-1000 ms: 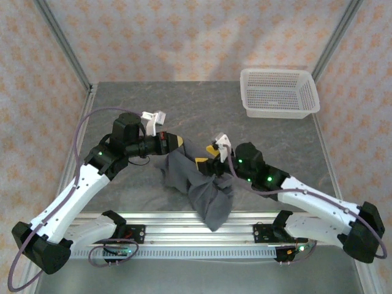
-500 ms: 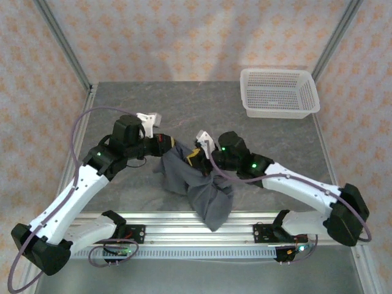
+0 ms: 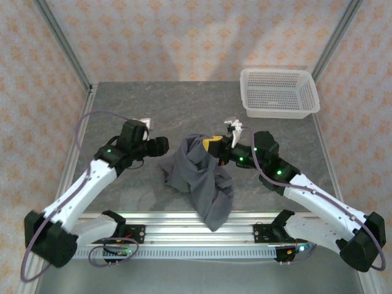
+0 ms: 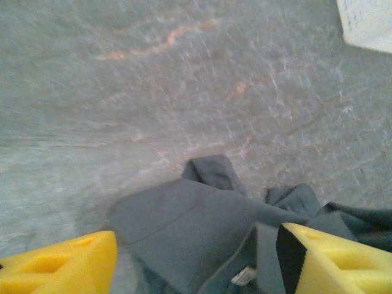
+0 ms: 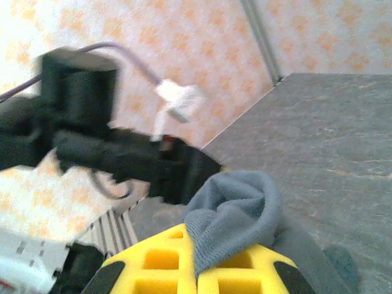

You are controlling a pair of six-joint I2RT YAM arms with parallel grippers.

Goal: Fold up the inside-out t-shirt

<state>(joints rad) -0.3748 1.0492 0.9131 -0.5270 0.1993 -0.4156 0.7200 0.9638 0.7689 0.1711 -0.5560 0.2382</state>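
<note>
My right pincer point(image 5: 197, 268) is clamped on a fold of the inside-out t-shirt point(image 5: 236, 208); my left pincer point(image 4: 196, 260) stands apart, with the cloth lying just ahead of its fingers.

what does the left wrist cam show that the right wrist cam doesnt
Left wrist, not right wrist: the left gripper open, a corner of the white basket, a white tag on the t-shirt. Right wrist, not left wrist: the right gripper shut on a fold of the t-shirt, the left arm, the patterned wall. Both: the t-shirt and the grey table.
</note>
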